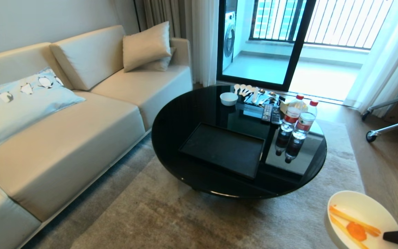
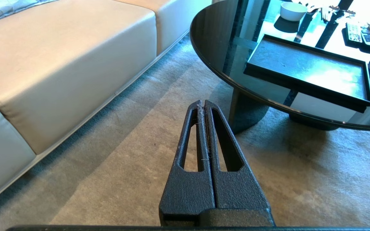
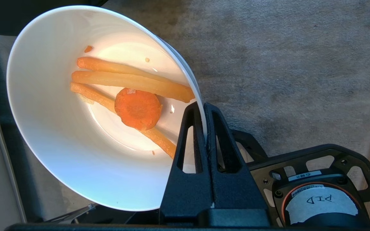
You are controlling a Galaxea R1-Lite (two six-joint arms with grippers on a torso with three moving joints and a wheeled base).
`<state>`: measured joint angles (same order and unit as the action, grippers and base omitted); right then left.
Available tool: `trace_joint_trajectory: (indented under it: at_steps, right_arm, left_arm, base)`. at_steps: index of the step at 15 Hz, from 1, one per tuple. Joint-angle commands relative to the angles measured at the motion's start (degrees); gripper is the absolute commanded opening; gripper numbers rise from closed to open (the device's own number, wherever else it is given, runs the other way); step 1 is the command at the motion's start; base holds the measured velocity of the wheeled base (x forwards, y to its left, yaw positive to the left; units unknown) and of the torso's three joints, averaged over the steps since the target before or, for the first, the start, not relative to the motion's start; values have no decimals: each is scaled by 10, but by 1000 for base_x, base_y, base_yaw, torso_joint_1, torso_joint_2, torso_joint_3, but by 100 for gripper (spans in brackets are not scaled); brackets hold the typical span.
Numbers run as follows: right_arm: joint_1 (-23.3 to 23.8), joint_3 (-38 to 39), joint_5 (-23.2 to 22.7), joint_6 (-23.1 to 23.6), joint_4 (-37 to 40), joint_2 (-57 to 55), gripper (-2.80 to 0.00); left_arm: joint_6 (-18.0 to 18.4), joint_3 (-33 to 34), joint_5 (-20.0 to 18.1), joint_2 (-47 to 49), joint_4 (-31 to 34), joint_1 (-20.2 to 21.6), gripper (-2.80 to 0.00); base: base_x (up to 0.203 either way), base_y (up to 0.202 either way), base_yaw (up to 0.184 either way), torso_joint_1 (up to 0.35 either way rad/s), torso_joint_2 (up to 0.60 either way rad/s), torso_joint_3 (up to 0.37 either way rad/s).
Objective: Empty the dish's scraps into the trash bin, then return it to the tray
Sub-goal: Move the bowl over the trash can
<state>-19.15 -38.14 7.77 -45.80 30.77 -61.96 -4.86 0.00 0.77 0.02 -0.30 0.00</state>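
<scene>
Here the bowl (image 1: 359, 221) is off the round black coffee table (image 1: 185, 114) altogether, hanging over the carpet (image 1: 150, 214) on the near right side of that table, with the right gripper (image 3: 204, 107) clamped on its rim: one finger inside the wall, the other outside. The carrot scraps (image 3: 133, 102) still lie in it, a round slice on top of three long strips, and the strips run from the pinched rim toward the far wall. The bowl looks tipped in the right wrist view, yet nothing has slid out.

The bin does not show in any view, so I cannot tell which way it lies from the bowl; that direction is what the next move hangs on. My guess is the bowl must be carried over the bin first, then tilted with the free rim downward.

The black tray (image 1: 223, 148) sits bare on the near part of the table, away to the left of the bowl. The left gripper (image 2: 203, 106) points at the carpet near the table's foot, fingers pressed together on nothing.
</scene>
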Motion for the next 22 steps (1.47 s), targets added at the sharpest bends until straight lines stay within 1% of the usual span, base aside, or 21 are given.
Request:
trace_joint_trajectory:
  at_steps: [1,4,6,12,17,22]
  right_arm:
    - [-1,1,0,-3,3,-2,-280]
    - [-1,2,0,-3,3,-3,-280]
    - [-1,2,0,-3,3,-4,-280]
    - [-1,2,1,-4,5,-4,-280]
    - [-1,1,2,-25,8,-4,-280]
    - [0,1,3,-25,7,-4,-280]
  left_arm:
    - [-1,0,0,0,0,0,-280]
    - [-1,0,0,0,0,0,-280]
    - [-1,0,0,0,0,0,-280]
    - [-1,0,0,0,0,0,-280]
    - [-1,0,0,0,0,0,-280]
    - [-1,0,0,0,0,0,-280]
  base:
    - [0,0,0,0,0,0]
    - [0,0,0,0,0,0]
    - [2,7,-94,5,3,3]
    - [1,10,-166,3,1,2]
    - [0,10,-168,3,3,3]
    - [0,10,-167,0,2,5]
